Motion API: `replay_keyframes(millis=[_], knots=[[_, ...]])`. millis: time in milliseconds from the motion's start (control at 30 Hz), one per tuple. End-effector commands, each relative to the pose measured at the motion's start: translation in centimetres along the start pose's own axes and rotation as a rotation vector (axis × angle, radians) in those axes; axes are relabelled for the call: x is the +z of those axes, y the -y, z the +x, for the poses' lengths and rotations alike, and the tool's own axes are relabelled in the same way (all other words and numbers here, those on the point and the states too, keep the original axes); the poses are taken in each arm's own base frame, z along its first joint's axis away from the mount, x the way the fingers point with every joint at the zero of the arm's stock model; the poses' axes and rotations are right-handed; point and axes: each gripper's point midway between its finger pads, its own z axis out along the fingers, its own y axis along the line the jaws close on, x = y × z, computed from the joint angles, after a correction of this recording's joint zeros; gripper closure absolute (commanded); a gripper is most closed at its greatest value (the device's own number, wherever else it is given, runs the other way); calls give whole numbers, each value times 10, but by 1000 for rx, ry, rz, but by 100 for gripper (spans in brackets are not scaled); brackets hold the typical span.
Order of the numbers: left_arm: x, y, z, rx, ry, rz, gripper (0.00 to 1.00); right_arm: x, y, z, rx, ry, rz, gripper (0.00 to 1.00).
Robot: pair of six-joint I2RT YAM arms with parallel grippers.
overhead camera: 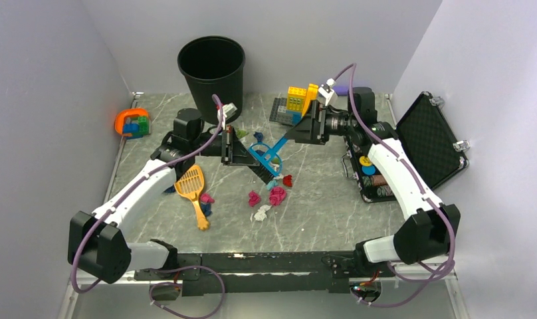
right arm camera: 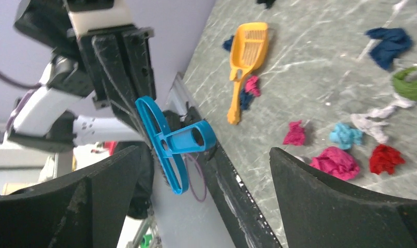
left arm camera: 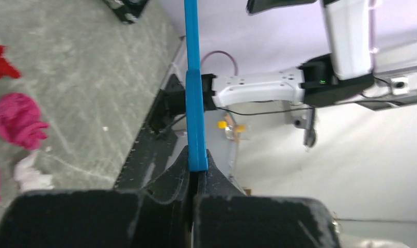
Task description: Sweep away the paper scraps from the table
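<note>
My left gripper is shut on the head end of a blue hand brush, whose handle sticks straight out from the closed jaws. The right gripper is open at the handle's far end. Its fingers stand wide apart, and the brush's ringed handle lies between them, touching neither. Paper scraps lie on the table: magenta, pink, white, red and teal. Navy and green scraps lie behind the brush.
An orange scoop lies left of the scraps, with two wads at its handle. A black bin stands at the back. Stacked bricks sit back centre, an open chip case at the right, an orange toy far left.
</note>
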Motion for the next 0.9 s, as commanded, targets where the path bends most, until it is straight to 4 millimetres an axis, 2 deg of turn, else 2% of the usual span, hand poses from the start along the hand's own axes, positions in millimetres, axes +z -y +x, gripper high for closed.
replay_keyframes(millis=[0, 100, 233, 300, 400, 467, 633, 867], knots=[[-5, 50, 10, 50, -92, 215, 100, -14, -39, 17, -134, -56, -213, 0], [0, 62, 17, 70, -141, 254, 100, -21, -58, 26, -145, -77, -316, 1], [9, 64, 24, 75, -186, 247, 100, -29, -83, 34, -162, -85, -430, 6], [12, 68, 26, 73, -195, 260, 100, -31, -86, 36, -158, -93, -446, 15], [15, 68, 25, 69, -185, 265, 100, -31, -87, 36, -157, -94, -445, 44], [16, 68, 25, 68, -177, 260, 100, -33, -89, 38, -158, -99, -453, 51], [16, 67, 24, 63, -165, 255, 100, -35, -91, 44, -147, -109, -469, 40], [16, 65, 25, 60, -159, 258, 100, -34, -84, 52, -135, -125, -453, 43]])
